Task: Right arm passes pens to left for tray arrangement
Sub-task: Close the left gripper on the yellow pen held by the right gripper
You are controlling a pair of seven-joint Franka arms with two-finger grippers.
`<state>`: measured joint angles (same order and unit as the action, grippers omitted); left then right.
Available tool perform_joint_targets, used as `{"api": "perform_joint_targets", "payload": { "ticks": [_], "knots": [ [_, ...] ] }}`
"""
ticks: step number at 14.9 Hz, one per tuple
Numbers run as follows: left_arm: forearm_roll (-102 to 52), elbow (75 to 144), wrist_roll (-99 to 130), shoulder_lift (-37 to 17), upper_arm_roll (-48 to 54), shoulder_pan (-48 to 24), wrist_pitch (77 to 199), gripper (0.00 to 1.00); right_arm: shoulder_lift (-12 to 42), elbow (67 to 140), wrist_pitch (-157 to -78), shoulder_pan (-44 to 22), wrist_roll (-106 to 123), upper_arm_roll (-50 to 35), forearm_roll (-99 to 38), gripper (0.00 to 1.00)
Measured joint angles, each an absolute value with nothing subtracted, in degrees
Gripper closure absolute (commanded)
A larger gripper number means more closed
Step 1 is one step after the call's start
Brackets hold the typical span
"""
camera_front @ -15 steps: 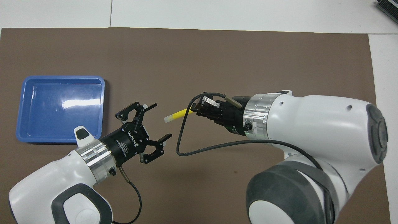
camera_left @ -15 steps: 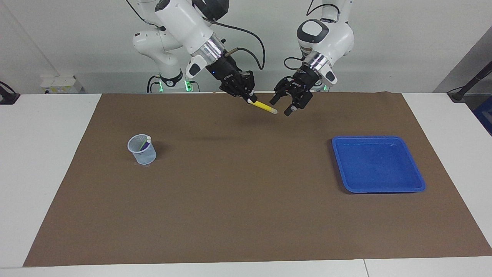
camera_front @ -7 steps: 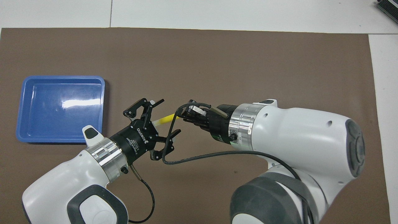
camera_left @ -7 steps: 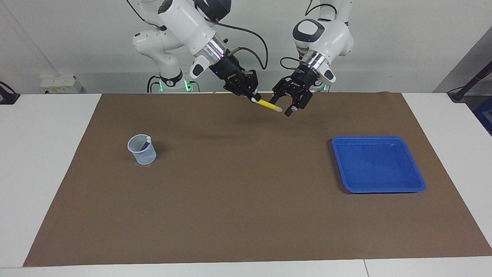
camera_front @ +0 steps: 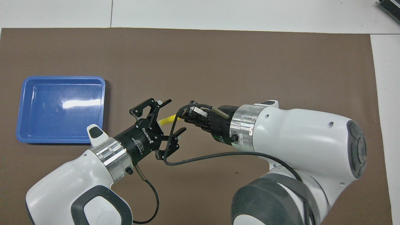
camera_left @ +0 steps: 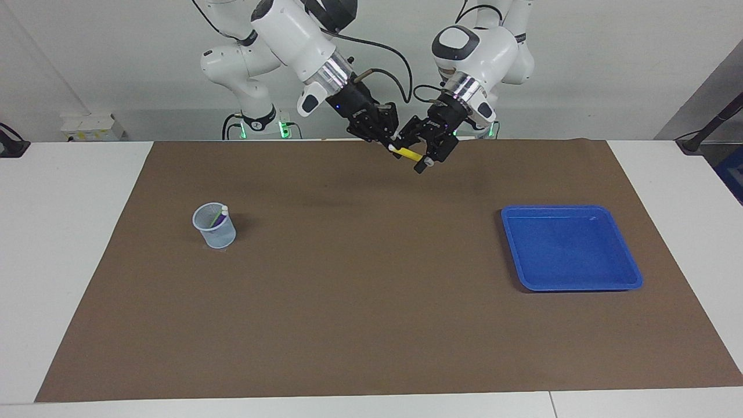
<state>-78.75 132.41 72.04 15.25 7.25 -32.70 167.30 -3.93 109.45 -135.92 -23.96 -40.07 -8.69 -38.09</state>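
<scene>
Overhead view, "ROBOTIQ" lettering on left claw (camera_front: 168,117), beside yellow pen (camera_front: 167,119)

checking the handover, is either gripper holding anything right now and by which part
The right gripper holds the yellow pen by one end. The left gripper stands open around the pen's free end, not yet gripping it.

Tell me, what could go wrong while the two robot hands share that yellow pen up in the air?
The right hand grips only the end of the yellow pen, and the left hand has open fingers around it. If the right lets go too early, the pen may drop onto the brown mat, well short of the blue tray. The hands are also very close and might bump, and the right arm's black cable loops beside the left hand's fingers and could snag.
</scene>
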Motion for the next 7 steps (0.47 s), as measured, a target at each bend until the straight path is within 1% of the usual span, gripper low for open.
{"api": "perform_joint_targets", "payload": {
  "ticks": [4,7],
  "knots": [
    [-78.7,132.3,71.8,15.3,7.2,-32.7,167.3,0.10,-3.9,109.6,-135.9,-24.0,-40.1,-8.7,-38.1,1.00],
    [-78.7,132.3,71.7,15.4,7.2,-32.7,167.2,0.18,-3.9,109.7,-135.9,-24.2,-40.1,-8.7,-38.1,1.00]
  ]
}}
